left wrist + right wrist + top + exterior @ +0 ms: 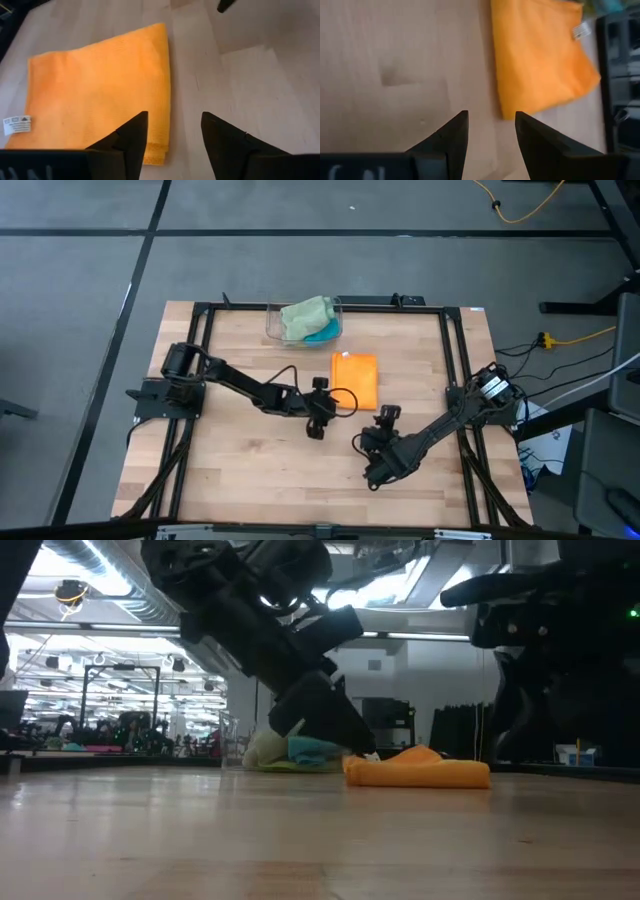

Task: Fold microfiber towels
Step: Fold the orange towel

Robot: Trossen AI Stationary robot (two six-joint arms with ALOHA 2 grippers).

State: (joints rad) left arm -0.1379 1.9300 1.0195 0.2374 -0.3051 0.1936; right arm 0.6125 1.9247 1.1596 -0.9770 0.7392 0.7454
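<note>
Lying folded on the wooden surface, the orange towel sits just ahead of the left gripper and the right gripper, both empty with jaws apart. Soft and limp, it looks best pinched at a corner.

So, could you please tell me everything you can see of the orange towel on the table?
The orange towel is a soft, finely textured microfiber cloth, folded into a flat upright rectangle with layered edges showing at one corner and a small white care tag along one side. It lies on the bare wooden table, just in front of the clear bin. Nothing grips it: the left claw stands open beside its near left corner.
</note>
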